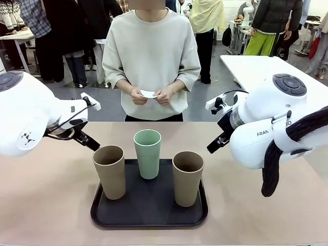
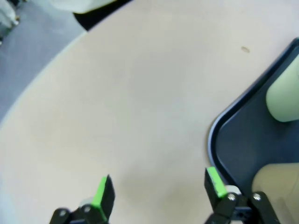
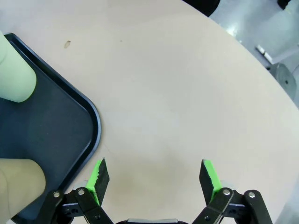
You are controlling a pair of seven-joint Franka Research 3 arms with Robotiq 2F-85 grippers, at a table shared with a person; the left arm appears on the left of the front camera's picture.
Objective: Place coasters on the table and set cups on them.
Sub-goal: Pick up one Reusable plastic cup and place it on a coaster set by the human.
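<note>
Tray [image 1: 148,219], black with rounded corners, is lying on the beige table [image 1: 46,205] at the robot's side, midway between the two arms. Three cups are standing upright on it, mouths up. The left brown cup [image 1: 109,171] is occupying the near left part, the mint green cup [image 1: 147,152] is standing at the middle of the far part, and the right brown cup [image 1: 187,177] is occupying the near right part. The three are standing close together, with no contact between them showing in the front view. The coasters [image 1: 147,94] are not yet lying on the table. The person [image 1: 151,51] at the far side is holding them as a thin white item between both hands [image 1: 165,96] at waist height, and the count cannot be told. The left pincer [image 2: 156,186] is hanging wide open and holding nothing, above bare table just beside the tray's far left corner. One of its green-padded fingers is lining up with the tray's rim in the wrist view. The right pincer [image 3: 154,170] is likewise hanging wide open and gripping nothing, above bare table just beside the tray's far right corner, with its fingers apart from the tray and from every cup.
</note>
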